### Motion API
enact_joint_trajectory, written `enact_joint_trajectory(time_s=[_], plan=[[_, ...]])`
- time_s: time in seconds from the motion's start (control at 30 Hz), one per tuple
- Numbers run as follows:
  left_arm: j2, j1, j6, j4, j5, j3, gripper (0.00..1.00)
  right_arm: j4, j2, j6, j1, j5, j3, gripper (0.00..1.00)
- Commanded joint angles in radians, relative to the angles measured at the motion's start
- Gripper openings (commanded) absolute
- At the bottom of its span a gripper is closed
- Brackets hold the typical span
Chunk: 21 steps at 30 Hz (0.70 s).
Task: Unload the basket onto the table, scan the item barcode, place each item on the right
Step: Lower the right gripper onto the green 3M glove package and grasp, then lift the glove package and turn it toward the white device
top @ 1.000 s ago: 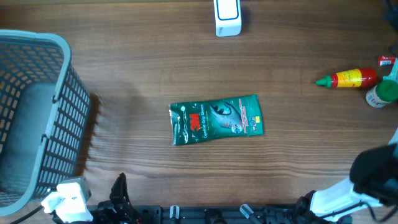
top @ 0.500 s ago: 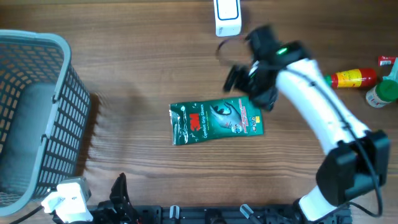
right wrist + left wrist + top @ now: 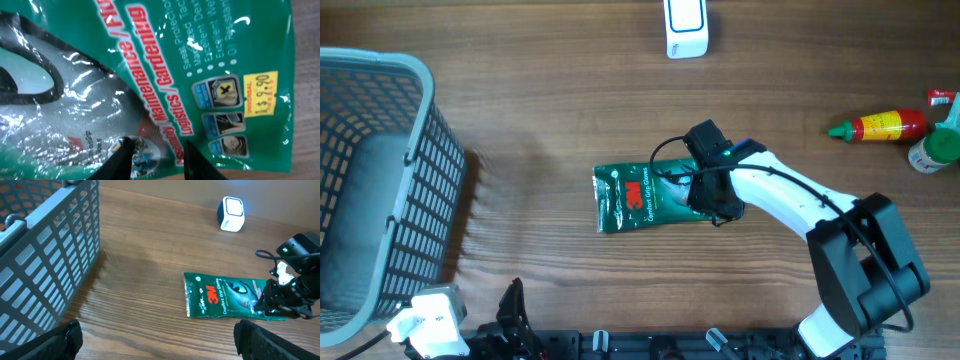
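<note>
The item, a green 3M glove packet (image 3: 645, 198), lies flat mid-table with its printed front up; no barcode shows on it. My right gripper (image 3: 712, 200) is down on the packet's right half. In the right wrist view its two dark fingers (image 3: 122, 157) are drawn in close, still apart and closing over the shiny film of the packet (image 3: 150, 60) near its lower edge. A yellow price sticker (image 3: 260, 92) sits to the right. The white scanner (image 3: 686, 28) stands at the far edge. My left gripper (image 3: 160, 342) hangs open and empty at the near edge, short of the packet (image 3: 220, 297).
A grey slatted basket (image 3: 390, 65) fills the left side, close beside the left gripper in the left wrist view (image 3: 50, 245). A red sauce bottle (image 3: 880, 127) lies at the right edge next to a green-capped bottle (image 3: 935, 150).
The right arm swung in from the right, passed above the packet, came down on its right half, and its fingers are narrowing over the film. The left arm and the packet have stayed put.
</note>
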<state>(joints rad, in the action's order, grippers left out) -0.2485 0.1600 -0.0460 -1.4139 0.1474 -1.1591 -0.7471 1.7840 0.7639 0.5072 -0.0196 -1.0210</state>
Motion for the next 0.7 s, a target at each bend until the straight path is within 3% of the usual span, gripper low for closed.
enact_joint_trajectory(time_s=[0.0, 0.1, 0.23, 0.3, 0.37, 0.43, 0.5, 0.57, 0.67], plan=[[0.003, 0.006, 0.002, 0.002, 0.008, 0.003, 1.0, 0.065, 0.018, 0.01, -0.009, 0.097, 0.018, 0.36], [0.003, 0.006, 0.002, 0.002, 0.008, 0.003, 1.0, 0.141, 0.052, -0.005, -0.025, 0.198, 0.018, 0.4], [0.003, 0.006, 0.002, 0.002, 0.008, 0.003, 1.0, 0.208, 0.096, -0.01, -0.087, 0.398, 0.017, 0.54], [0.003, 0.006, 0.002, 0.002, 0.008, 0.003, 1.0, 0.215, 0.092, -0.09, -0.13, 0.441, -0.023, 0.67], [0.003, 0.006, 0.002, 0.002, 0.008, 0.003, 1.0, 0.183, 0.084, -0.247, -0.182, 0.445, -0.146, 0.73], [0.003, 0.006, 0.002, 0.002, 0.008, 0.003, 1.0, 0.122, 0.081, -0.268, -0.193, 0.415, -0.259, 0.73], [0.003, 0.006, 0.002, 0.002, 0.008, 0.003, 1.0, 0.084, 0.081, -0.268, -0.187, 0.228, -0.36, 0.65], [0.003, 0.006, 0.002, 0.002, 0.008, 0.003, 1.0, 0.156, 0.082, -0.284, -0.171, 0.006, -0.372, 0.46], [0.003, 0.006, 0.002, 0.002, 0.008, 0.003, 1.0, 0.286, 0.125, -0.347, -0.123, -0.079, -0.346, 0.21]])
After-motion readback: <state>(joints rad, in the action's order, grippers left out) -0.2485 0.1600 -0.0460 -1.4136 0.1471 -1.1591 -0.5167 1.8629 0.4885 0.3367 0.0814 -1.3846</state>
